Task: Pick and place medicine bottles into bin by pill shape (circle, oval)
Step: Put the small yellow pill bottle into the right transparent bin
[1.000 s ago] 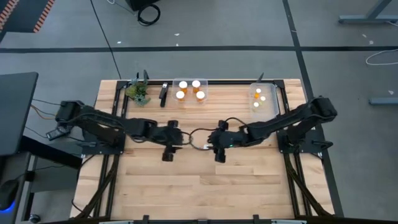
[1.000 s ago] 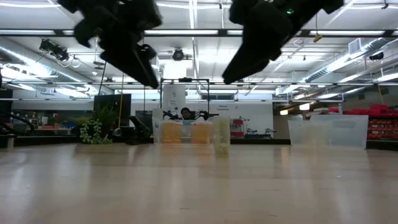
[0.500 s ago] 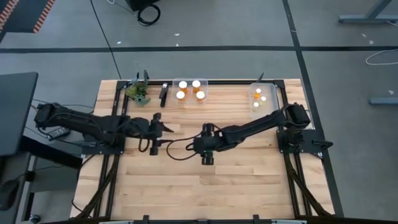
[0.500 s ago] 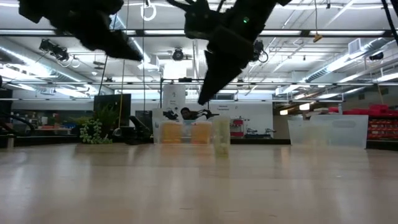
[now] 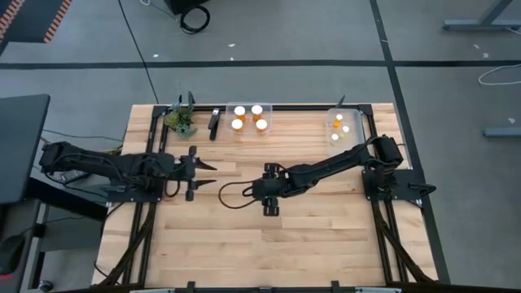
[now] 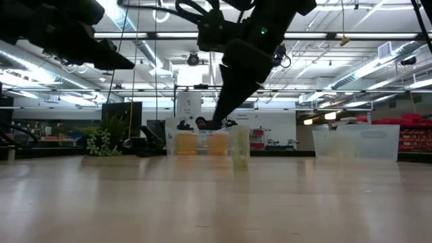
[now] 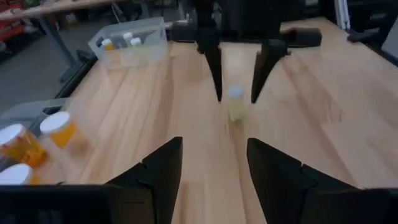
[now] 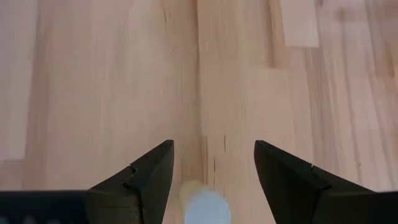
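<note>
A small pale bottle (image 7: 235,103) with a whitish cap stands upright on its base on the wooden table, mid-table; it also shows in the low view (image 6: 240,148). My right gripper (image 7: 235,93) is open and points down over it, one finger on each side of the bottle (image 8: 203,205), with a gap to each. In the high view my right gripper (image 5: 264,192) hides the bottle. My left gripper (image 5: 205,172) is open and empty, to the left of it, pointing toward it.
A clear bin (image 5: 249,119) with several orange white-capped bottles stands at the far middle. A second clear bin (image 5: 343,129) with three bottles stands at the far right. A small plant (image 5: 181,120) and a dark object (image 5: 214,122) are at the far left.
My left gripper has drawn back toward the table's left edge, away from the middle. My right gripper has gone toward the table's left and come down over the pale bottle, its fingers now on either side of it. The bottle has stayed where it was.
</note>
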Robot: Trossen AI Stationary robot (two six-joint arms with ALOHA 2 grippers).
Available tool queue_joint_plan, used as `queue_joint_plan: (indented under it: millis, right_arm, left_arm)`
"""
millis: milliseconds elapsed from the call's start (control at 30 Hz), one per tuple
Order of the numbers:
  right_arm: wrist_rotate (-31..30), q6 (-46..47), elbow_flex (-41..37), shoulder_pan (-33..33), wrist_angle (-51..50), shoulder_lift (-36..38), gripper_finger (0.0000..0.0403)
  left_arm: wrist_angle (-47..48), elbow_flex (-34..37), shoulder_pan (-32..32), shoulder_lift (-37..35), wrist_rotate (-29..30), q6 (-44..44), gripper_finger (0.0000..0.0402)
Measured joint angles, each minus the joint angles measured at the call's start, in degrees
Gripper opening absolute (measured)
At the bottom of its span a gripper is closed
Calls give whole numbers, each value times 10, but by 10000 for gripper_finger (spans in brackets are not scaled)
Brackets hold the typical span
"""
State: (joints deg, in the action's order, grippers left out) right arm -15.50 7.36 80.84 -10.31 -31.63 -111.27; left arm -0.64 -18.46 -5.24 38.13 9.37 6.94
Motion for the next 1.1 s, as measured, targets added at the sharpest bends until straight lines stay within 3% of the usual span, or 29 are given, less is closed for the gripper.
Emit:
queue_joint_plan:
  millis: [67,400,1100]
  right_arm:
    - [-3,1,-6,0,-5,2,229]
    - [0,12,-10,0,-10,5,229]
    - [12,43,-56,0,6,5,215]
  left_arm:
    - [-40,10,0,-2,0,2,190]
    - [-8,33,11,-71,9,2,179]
    - [2,32,5,-78,9,-1,172]
